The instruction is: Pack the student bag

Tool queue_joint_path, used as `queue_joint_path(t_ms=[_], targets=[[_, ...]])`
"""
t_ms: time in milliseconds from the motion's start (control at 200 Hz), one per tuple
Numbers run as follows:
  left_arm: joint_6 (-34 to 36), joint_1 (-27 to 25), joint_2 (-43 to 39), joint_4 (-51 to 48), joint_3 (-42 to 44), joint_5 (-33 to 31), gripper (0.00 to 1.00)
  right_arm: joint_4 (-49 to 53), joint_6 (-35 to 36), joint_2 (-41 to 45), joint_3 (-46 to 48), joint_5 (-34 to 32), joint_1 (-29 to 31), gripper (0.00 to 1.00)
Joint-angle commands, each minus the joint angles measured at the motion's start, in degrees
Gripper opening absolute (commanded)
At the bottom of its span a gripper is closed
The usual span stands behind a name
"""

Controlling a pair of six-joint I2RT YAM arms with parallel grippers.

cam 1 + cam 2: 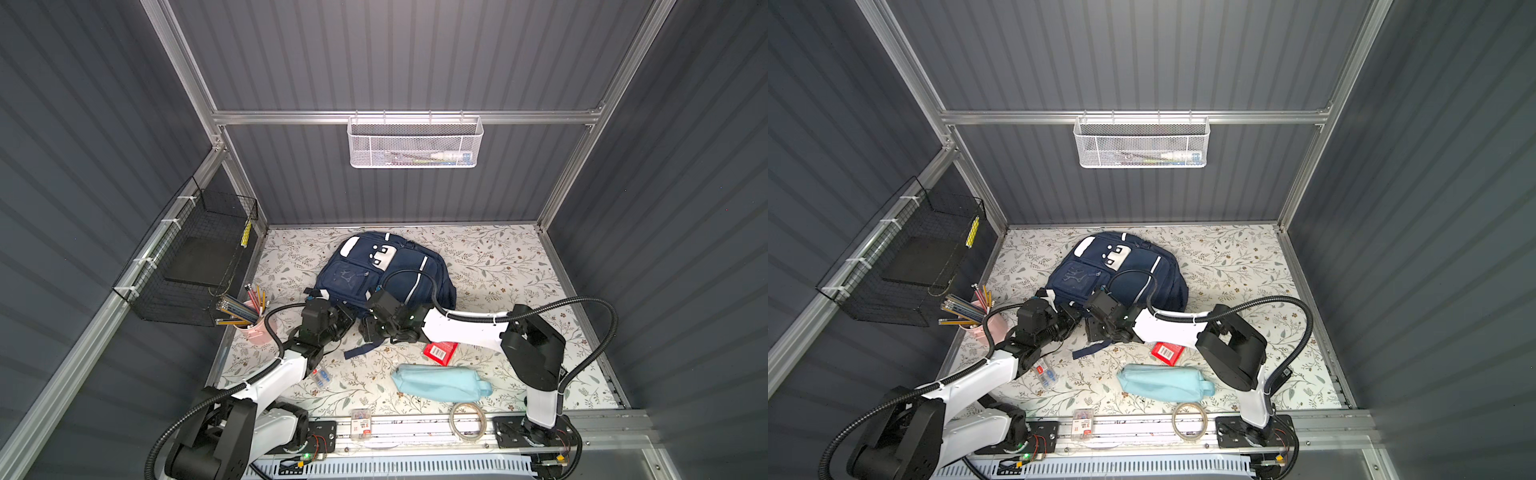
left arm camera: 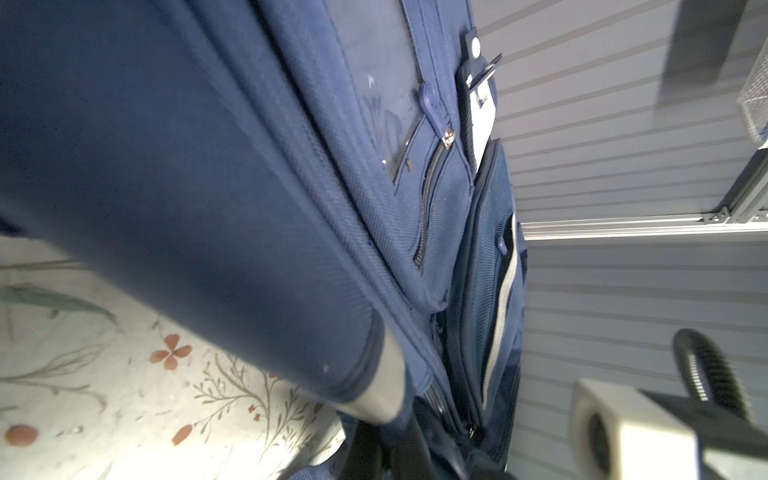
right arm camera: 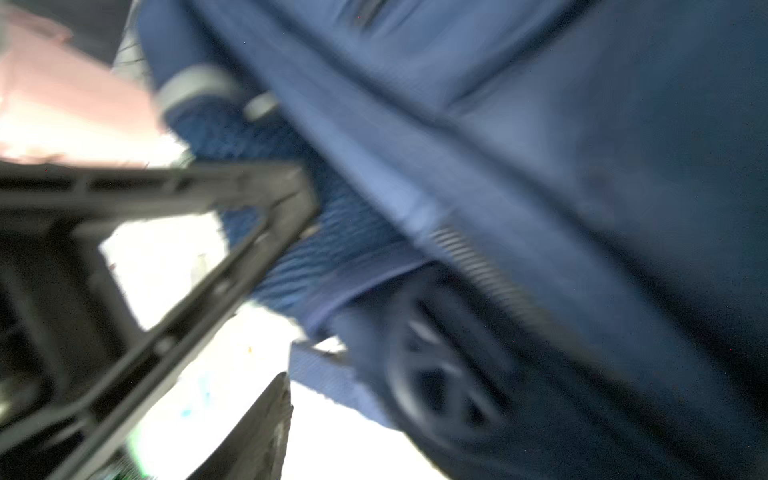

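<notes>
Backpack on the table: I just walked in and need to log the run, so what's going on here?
Both arms are working at the near edge of the student bag, which lies front up on the floral table. The left claw is shut at that edge; the right claw, jaws apart, is beside it. The light-blue pouch, red box and tape roll lie loose on the table, not yet packed.

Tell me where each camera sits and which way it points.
Both top views: high above the near edge, looking down on the floral table, the student bag, the left arm and right arm.
Left wrist: low beside the bag's pockets, facing the back wall; a piece of the right arm shows.
Right wrist: blurred, close against the bag, pink pencil cup behind; the right hand shows.
Shared: all four show the bag.
</notes>
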State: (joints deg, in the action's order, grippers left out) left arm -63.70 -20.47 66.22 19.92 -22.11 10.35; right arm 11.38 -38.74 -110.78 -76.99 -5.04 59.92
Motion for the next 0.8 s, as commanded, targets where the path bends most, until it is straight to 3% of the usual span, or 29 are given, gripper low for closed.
queue_joint_path(t_ms=[0, 140, 295, 435, 595, 795], targets=[[-1.78, -0.74, -1.02, 4.57, -0.51, 1.68, 0.05, 2.77, 3.88, -1.69, -3.25, -11.09, -0.57, 0.57], [-3.39, -1.0, -0.99, 6.12, 0.65, 2.64, 0.04, -0.91, 6.63, -3.42, -4.14, -12.22, -1.12, 0.43], [-2.76, -1.06, -2.65, 3.59, -0.28, 2.49, 0.04, -4.94, 8.49, -5.2, -5.46, -12.1, -1.41, 0.42], [-2.65, -1.06, -2.35, 3.05, -0.58, 3.01, 0.04, -7.26, 9.73, -5.06, -5.36, -11.58, -1.56, 0.27], [-4.23, -1.06, -0.69, 6.01, -0.13, 3.66, 0.04, -12.9, 9.21, -5.15, -2.85, -10.02, -1.22, 0.31], [-2.83, -1.06, -1.09, 2.86, -0.74, 2.34, 0.03, -13.17, 8.25, -2.62, 0.93, -7.28, -2.45, 0.04]])
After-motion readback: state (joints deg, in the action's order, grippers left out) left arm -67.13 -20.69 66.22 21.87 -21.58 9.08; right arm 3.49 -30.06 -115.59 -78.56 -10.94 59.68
